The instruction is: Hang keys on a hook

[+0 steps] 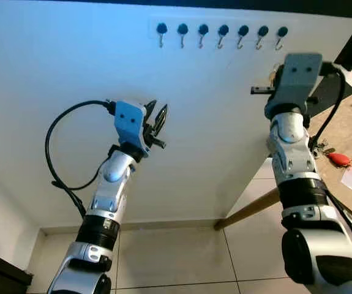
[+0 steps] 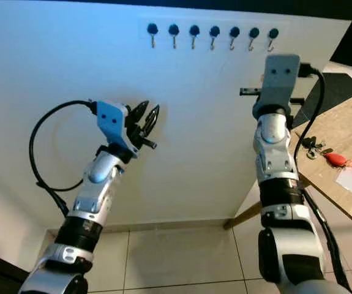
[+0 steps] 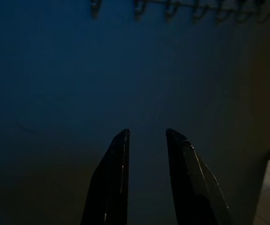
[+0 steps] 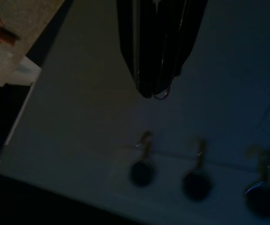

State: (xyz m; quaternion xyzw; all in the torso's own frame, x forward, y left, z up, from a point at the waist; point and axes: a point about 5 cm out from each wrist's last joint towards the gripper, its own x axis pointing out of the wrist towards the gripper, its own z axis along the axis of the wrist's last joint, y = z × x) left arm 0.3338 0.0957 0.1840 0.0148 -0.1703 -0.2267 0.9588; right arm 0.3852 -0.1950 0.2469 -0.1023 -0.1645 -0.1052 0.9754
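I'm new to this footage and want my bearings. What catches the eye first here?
A row of dark-knobbed hooks runs high on the white wall. The right gripper is raised just beneath them, fingers shut on a thin key ring. The left gripper is held up lower, fingers apart, holding nothing.

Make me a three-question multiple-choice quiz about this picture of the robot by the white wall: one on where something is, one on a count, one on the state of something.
1. Where is the row of hooks?
A. On the floor
B. High on the white wall
C. On the table

2. How many hooks are there?
A. Three
B. Five
C. Seven

3. How are the left gripper fingers?
A. Apart, with nothing between
B. Clamped on a cup
C. Wrapped in cloth

Answers: 1 B, the hooks line the wall above both arms. 2 C, seven dark knobs show in the head views. 3 A, the left wrist view shows a gap between them.
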